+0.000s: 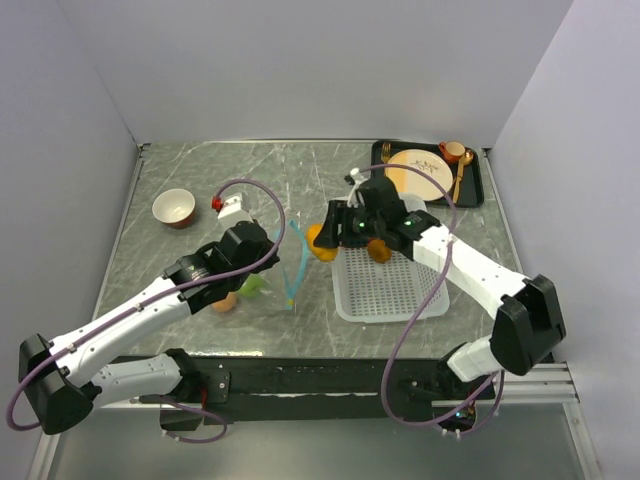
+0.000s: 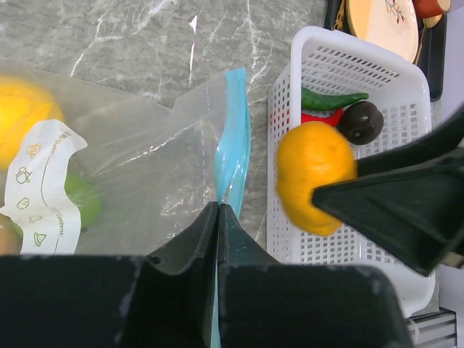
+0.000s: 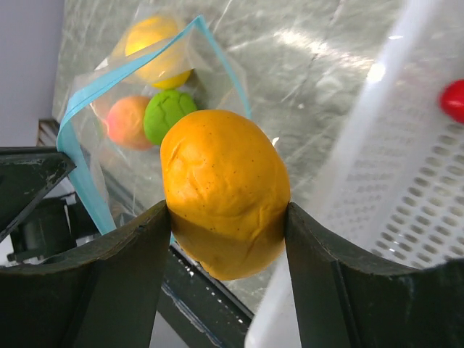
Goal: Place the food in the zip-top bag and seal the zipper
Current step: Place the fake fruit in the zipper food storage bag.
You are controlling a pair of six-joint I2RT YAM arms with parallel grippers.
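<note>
The left claw point(image 2: 217, 207) is pinched tight together on the thin light blue-teal zipper strip point(image 2: 233, 130) of the clear flat plastic zip-top bag point(image 2: 145, 152), gripping it partway along its length. The bag lies on the grey marble-patterned worktop point(image 1: 200, 170), left of the white plastic mesh basket point(image 2: 348, 65), and its mouth gapes towards the basket.

Through the clear plastic three toy rounds show inside the bag: a yellow one point(image 3: 156, 47), a peach-pink one point(image 3: 125, 119) and a lime-green one point(image 3: 168, 112). A white label point(image 2: 40, 181) on the bag's face carries small outline icons and lines of fine grey print, too small and turned to read with any certainty.

The right claw point(image 3: 226, 206) is clamped on a round orange toy fruit point(image 3: 221, 188), a finger on each side, holding it above the worktop between the basket's left wall and the bag's open mouth.

In the basket lie a long green toy pepper point(image 2: 333, 99), a red toy pepper point(image 2: 319, 117) just beside it and a dark brown round point(image 2: 360, 122).

At the far right a black tray point(image 1: 478, 185) holds a tan plate point(image 1: 415, 172) with dark brush marks. No brand name is legible there.
</note>
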